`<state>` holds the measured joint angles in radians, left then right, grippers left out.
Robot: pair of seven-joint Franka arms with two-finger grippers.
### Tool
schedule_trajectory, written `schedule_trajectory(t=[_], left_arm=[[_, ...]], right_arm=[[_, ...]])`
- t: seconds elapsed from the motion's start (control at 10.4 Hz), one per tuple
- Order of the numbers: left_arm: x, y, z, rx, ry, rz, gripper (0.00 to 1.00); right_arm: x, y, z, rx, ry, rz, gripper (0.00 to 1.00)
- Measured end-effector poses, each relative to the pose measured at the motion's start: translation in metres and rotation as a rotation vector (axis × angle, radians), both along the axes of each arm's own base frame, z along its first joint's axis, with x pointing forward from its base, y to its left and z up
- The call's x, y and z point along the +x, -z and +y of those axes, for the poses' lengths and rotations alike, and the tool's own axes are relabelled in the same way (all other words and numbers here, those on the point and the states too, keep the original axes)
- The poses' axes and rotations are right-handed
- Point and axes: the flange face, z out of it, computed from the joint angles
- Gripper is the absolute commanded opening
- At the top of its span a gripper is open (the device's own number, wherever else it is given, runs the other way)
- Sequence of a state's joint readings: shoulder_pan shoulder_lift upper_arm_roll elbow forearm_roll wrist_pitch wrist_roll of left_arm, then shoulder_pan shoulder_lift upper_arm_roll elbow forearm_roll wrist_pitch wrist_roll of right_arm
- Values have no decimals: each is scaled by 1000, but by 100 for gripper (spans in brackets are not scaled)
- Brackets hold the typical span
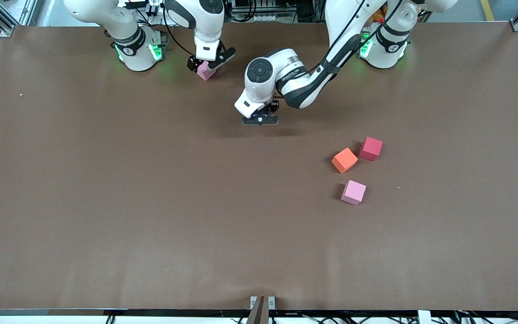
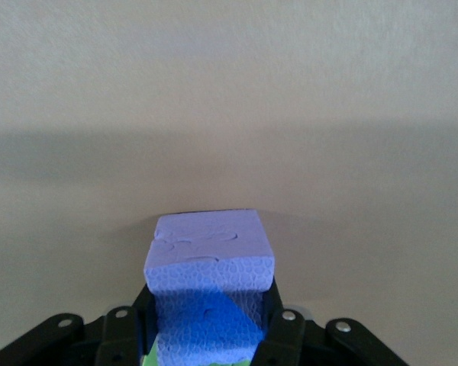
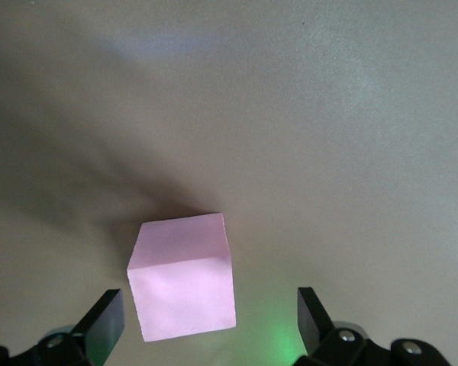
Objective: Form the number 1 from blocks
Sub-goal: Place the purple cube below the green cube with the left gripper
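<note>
The left pincer [image 1: 260,119] is low over the middle of the brown tabletop [image 1: 106,202], toward the robots' edge. Its fingers [image 2: 278,335] are clamped on a purple block [image 2: 210,263]. A sliver of a green block [image 2: 148,358] shows at that cube's base in the left wrist view; in the front view the arm hides both.

The right pincer [image 1: 205,63] is just beside the right arm's base, its fingers [image 3: 103,320] spread wide apart on either side of a pink block [image 1: 205,70] that sits on the tabletop between them without being gripped.

Three more cubes lie well apart from both pincers, toward the left arm's end of the tabletop, at about four o'clock from the left pincer in the front view. The orange block [image 1: 344,160] and the red block [image 1: 371,149] sit just beside each other, the red one at about two o'clock from the orange. A second pink block [image 1: 353,192] lies near them, at about five o'clock from the orange, nearer to the front camera.
</note>
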<state>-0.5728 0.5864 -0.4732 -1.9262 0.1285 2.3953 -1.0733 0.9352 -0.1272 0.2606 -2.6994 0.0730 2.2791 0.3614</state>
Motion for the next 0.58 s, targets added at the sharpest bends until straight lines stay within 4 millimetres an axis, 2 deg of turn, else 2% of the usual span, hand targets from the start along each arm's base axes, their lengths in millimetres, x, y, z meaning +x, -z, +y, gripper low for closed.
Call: schedule_trajectory(t=[0.48, 0.58], left_arm=[[-24, 0, 7, 2, 51, -20, 0], [-25, 0, 9, 5, 53, -21, 99]], right_arm=[[4, 0, -2, -6, 20, 1, 100], [6, 0, -3, -7, 27, 1, 100]])
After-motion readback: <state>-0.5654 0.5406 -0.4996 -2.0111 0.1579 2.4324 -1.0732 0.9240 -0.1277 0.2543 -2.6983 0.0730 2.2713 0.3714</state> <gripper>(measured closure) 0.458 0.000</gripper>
